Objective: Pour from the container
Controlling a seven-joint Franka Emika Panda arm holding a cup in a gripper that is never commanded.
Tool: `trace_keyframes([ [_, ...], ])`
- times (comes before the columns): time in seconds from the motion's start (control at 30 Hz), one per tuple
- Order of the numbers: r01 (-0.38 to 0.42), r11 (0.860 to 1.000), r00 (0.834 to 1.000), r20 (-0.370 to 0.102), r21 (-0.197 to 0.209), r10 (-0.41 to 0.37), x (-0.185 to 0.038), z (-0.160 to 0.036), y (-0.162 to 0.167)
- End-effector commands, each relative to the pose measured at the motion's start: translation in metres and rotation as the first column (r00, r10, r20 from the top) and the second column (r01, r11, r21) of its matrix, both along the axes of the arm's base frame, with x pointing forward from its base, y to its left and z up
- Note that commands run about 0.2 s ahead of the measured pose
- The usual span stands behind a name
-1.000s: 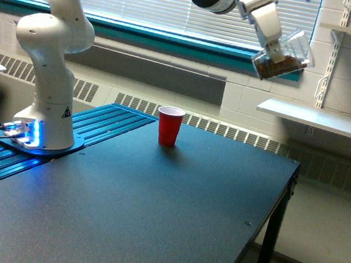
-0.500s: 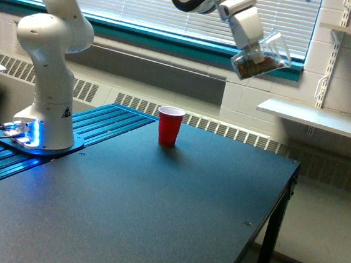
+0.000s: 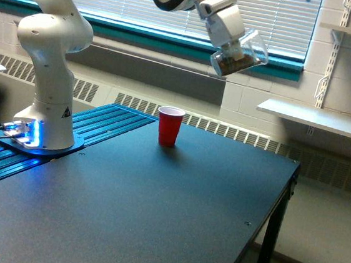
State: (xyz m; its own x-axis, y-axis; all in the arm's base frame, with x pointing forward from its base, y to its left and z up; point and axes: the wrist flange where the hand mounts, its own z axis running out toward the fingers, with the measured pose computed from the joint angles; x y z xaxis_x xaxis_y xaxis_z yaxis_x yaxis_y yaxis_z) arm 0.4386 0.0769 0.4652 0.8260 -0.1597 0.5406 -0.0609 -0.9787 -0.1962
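High in the exterior view, my gripper is shut on the container, a small clear plastic cup tilted on its side with its mouth toward the exterior view's right. Dark brown grains lie in its lower part. It hangs well above the table, up and to the exterior view's right of a red cup. The red cup stands upright on the dark table, its white inside showing, and I cannot see whether anything is in it.
The arm's white base stands on a blue ribbed plate at the exterior view's left. The table's edge and a leg fall away on the right. A white shelf and window blinds lie behind.
The gripper has carried the tilted clear cup toward the exterior view's left, closer to above the red cup. The red cup has not moved.
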Motion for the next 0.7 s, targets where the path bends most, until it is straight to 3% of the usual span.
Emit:
trace_keyframes([
  [0.03, -0.118, 0.992, 0.993, 0.006, -0.051, 0.119, -0.024, -0.004, 0.004],
  [0.7, -0.277, 0.957, 0.960, -0.049, -0.089, 0.274, -0.087, -0.023, 0.009],
])
